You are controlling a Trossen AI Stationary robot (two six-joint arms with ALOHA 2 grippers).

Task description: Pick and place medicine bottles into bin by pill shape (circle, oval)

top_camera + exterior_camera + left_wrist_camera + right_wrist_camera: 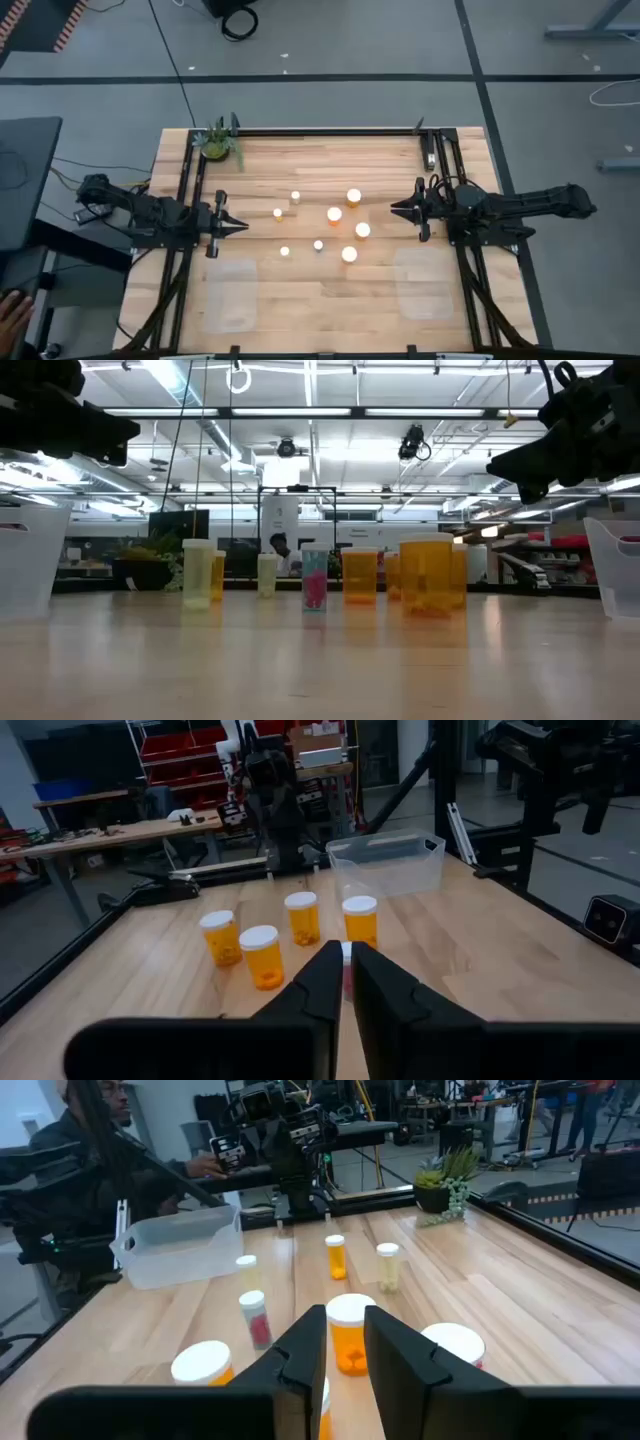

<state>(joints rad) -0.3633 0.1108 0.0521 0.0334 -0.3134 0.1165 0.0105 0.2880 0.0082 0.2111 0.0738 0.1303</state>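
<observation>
A wooden table [330, 290] fills the centre of the high view, on a grey floor crossed by dark lines, with a green potted plant [218, 143] at the table's upper left corner. The medicine bottles [333, 214] stand scattered at mid-frame, their caps glowing white; two clear bins [232, 292] lie at lower left and lower right. The left gripper [238, 227] points in from the left edge of the cluster and the right gripper [396, 207] from the right, both apart from the bottles. In the low view, a lit workshop stretches behind the tabletop; the bottles line up across mid-frame, whitish ones left, orange ones right, and both arms hang dark in the upper corners. The left wrist view shows its fingers [318, 982] nearly pressed together, holding nothing, four orange bottles just beyond. In the right wrist view the fingers [300, 1345] stand slightly parted, empty, an orange bottle [348, 1333] showing between them; a person sits at upper left.
</observation>
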